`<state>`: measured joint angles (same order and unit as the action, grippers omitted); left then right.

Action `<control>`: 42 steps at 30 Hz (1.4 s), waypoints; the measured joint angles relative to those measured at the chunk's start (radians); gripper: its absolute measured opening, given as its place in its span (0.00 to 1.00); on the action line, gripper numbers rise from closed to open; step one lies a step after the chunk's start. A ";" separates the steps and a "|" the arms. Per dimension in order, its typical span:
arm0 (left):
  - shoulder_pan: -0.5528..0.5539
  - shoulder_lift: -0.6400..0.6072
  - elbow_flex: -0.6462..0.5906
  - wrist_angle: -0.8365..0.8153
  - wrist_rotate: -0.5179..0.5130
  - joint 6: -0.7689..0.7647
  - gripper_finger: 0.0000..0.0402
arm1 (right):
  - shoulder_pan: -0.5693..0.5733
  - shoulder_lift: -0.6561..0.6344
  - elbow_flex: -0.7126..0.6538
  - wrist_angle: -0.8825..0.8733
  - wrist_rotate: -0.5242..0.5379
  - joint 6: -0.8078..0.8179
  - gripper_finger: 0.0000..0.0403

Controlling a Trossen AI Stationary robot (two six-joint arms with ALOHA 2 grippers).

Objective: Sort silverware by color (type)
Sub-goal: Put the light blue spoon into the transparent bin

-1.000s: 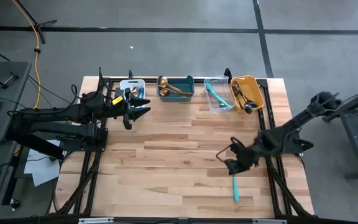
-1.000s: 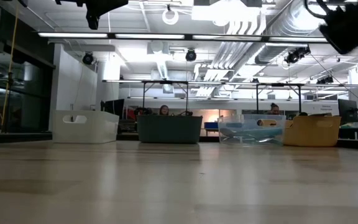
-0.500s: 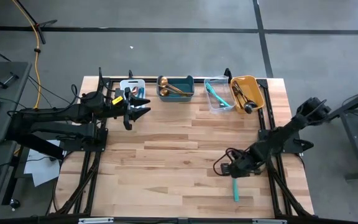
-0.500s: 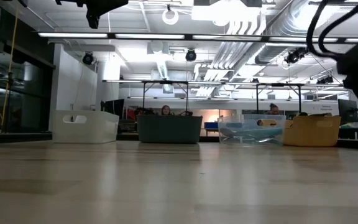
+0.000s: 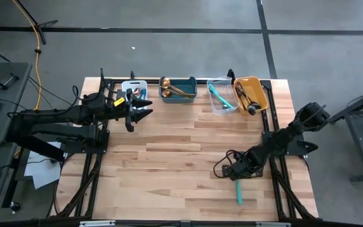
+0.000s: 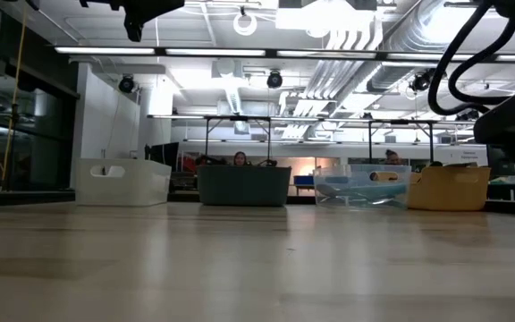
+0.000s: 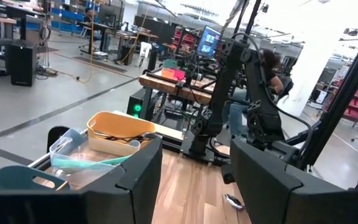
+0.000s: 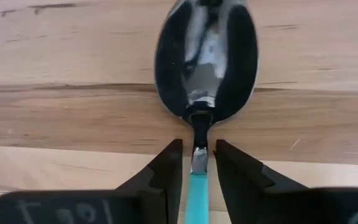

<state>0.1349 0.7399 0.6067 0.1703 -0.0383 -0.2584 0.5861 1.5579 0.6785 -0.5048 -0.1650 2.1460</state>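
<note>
Butcher-block planks fill the high view, four bins ranged along the far edge; the right gripper (image 5: 233, 171) has dropped from mid-table down to the teal-handled spoon (image 5: 238, 191) lying alone near the front right, while the left gripper (image 5: 133, 110) waits partly open and empty beside the white bin (image 5: 133, 84). Across the low view only the right arm's dark bulk has sunk lower at the right edge — the spoon itself is hidden. From the right wrist, the fingers (image 8: 165, 171) straddle the spoon's neck (image 8: 199, 158), narrowly parted, not yet clamped. A pickup looks imminent — likely bound for the clear bin (image 5: 221, 96), which already holds teal pieces.
</note>
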 joint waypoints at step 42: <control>0.000 0.000 0.000 -0.007 0.000 -0.001 0.45 | -0.622 -0.181 0.030 1.072 0.110 -1.654 0.00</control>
<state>0.1352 0.7395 0.6064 0.1635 -0.0383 -0.2599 -0.0356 1.3766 0.7083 0.5672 -0.0550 0.4916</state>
